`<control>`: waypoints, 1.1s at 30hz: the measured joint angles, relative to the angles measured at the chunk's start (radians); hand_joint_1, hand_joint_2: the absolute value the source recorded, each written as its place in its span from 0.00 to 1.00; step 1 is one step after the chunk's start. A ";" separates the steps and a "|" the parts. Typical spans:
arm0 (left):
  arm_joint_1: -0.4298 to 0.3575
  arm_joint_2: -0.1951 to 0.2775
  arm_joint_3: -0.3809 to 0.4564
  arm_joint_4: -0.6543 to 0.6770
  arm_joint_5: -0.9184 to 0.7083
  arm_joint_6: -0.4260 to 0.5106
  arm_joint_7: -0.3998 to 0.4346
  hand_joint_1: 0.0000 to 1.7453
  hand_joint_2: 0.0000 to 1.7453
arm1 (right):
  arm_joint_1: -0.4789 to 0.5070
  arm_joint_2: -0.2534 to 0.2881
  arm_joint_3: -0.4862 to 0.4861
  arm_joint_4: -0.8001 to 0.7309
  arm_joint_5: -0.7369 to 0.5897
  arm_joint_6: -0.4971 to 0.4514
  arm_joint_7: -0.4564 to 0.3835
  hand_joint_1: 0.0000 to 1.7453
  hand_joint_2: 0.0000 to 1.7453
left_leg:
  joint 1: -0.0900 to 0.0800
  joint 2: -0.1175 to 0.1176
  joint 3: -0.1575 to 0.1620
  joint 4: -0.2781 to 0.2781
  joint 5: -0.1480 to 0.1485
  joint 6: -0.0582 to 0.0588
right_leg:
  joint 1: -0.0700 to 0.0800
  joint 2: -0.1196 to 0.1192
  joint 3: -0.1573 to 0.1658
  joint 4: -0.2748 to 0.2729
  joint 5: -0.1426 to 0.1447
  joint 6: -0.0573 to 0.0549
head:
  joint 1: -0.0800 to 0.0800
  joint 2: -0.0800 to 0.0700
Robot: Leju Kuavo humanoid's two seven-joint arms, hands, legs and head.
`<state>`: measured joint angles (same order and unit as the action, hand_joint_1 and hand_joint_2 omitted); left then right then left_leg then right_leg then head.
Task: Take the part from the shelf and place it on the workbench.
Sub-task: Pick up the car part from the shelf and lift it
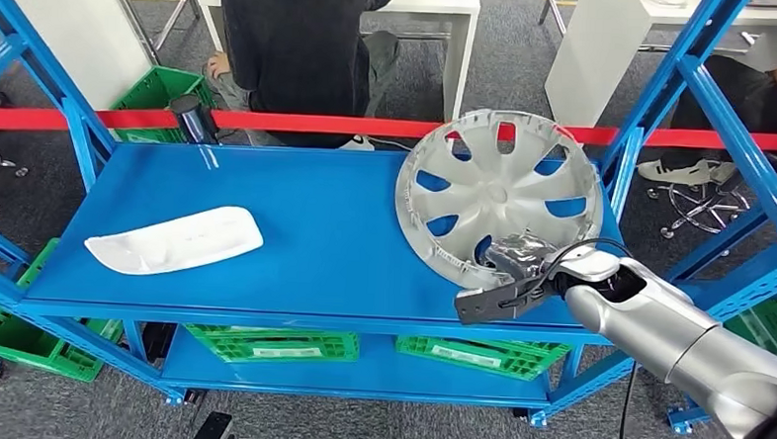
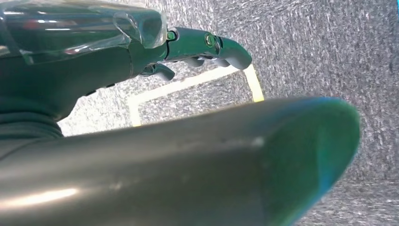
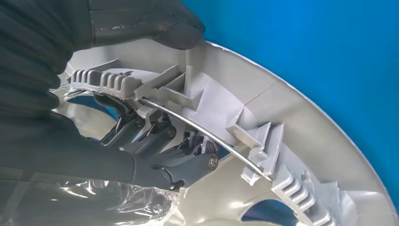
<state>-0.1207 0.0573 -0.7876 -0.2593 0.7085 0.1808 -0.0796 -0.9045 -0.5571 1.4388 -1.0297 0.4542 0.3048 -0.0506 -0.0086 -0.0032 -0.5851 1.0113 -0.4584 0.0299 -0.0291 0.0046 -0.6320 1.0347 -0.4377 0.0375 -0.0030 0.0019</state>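
Note:
A grey wheel cover with spoke cut-outs stands tilted at the right end of the blue shelf, its far edge raised. My right hand grips its near rim. In the right wrist view the thumb presses on the outer side of the rim while the fingers curl behind the ribbed inner edge of the wheel cover. My left hand hangs over grey carpet, fingers apart and holding nothing.
A white curved panel lies on the shelf's left side, a dark bottle-like object at its back left. Blue uprights flank the shelf. Red tape runs behind it, and people sit beyond. Green crates sit below.

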 joint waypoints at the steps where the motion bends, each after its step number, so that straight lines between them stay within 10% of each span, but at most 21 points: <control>1: 0.002 0.000 0.001 0.000 0.000 -0.001 -0.003 0.00 0.00 | 0.000 0.003 -0.010 -0.003 -0.002 -0.015 0.003 1.00 1.00 | 0.001 0.000 -0.002 0.002 -0.002 -0.001 | -0.002 0.001 -0.002 0.001 0.000 -0.008 | 0.000 0.000; 4: 0.004 -0.001 0.002 0.000 0.001 -0.002 -0.009 0.00 0.00 | 0.000 0.009 -0.057 -0.025 -0.005 -0.054 0.014 1.00 1.00 | 0.008 0.001 -0.029 0.065 -0.045 -0.016 | -0.008 0.003 -0.001 0.000 0.001 -0.025 | -0.001 0.000; 7: 0.004 -0.001 0.004 0.000 0.001 -0.002 -0.011 0.00 0.00 | -0.004 0.015 -0.099 -0.048 -0.003 -0.075 0.020 1.00 1.00 | 0.014 0.002 -0.122 0.256 -0.129 -0.031 | -0.004 0.003 0.000 0.000 0.000 -0.033 | -0.002 0.000; 9: 0.005 -0.002 0.004 0.000 0.001 -0.002 -0.013 0.00 0.00 | -0.003 0.017 -0.117 -0.063 -0.003 -0.088 0.021 1.00 1.00 | 0.015 0.002 -0.146 0.291 -0.119 -0.029 | 0.000 0.004 0.001 0.000 -0.001 -0.033 | -0.002 0.000; 14: 0.006 0.002 0.006 0.000 0.001 -0.002 -0.030 0.00 0.00 | 0.014 0.034 -0.215 -0.143 -0.004 -0.185 0.021 1.00 1.00 | -0.002 0.001 -0.023 0.017 0.012 0.018 | 0.007 0.009 0.002 -0.003 0.000 -0.031 | -0.001 0.000; 18: 0.013 0.000 0.007 0.000 0.002 -0.002 -0.043 0.00 0.00 | 0.062 0.055 -0.324 -0.241 -0.008 -0.261 0.009 1.00 1.00 | -0.002 0.006 -0.002 -0.023 0.024 0.028 | 0.010 0.005 0.000 0.001 -0.006 -0.025 | -0.001 0.000; 24: 0.024 -0.010 0.014 0.000 0.000 0.002 -0.063 0.00 0.00 | 0.189 0.101 -0.495 -0.375 -0.147 -0.256 -0.087 1.00 1.00 | 0.003 0.003 0.010 -0.044 0.035 0.031 | 0.008 0.001 -0.118 0.265 -0.109 -0.021 | 0.001 0.000; 28: 0.028 -0.013 0.015 0.000 -0.001 0.001 -0.073 0.00 1.00 | 0.273 0.146 -0.597 -0.458 -0.306 -0.152 -0.161 1.00 1.00 | 0.003 0.000 0.003 -0.019 0.020 0.009 | 0.001 -0.005 0.001 0.036 -0.027 0.003 | 0.000 0.000; 33: 0.036 -0.009 0.016 0.001 0.001 0.003 -0.087 0.00 1.00 | 0.336 0.205 -0.672 -0.542 -0.485 -0.002 -0.229 1.00 1.00 | 0.005 0.002 -0.014 0.008 0.000 -0.011 | 0.002 0.001 0.021 -0.004 -0.017 -0.029 | -0.001 0.000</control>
<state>-0.0845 0.0482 -0.7719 -0.2584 0.7093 0.1839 -0.1665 -0.5689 -0.3525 0.7672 -1.5714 -0.0312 0.3032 -0.2799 -0.0040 -0.0016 -0.5989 1.0197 -0.4582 0.0189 -0.0268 0.0055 -0.6114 1.0311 -0.4544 0.0083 -0.0042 0.0019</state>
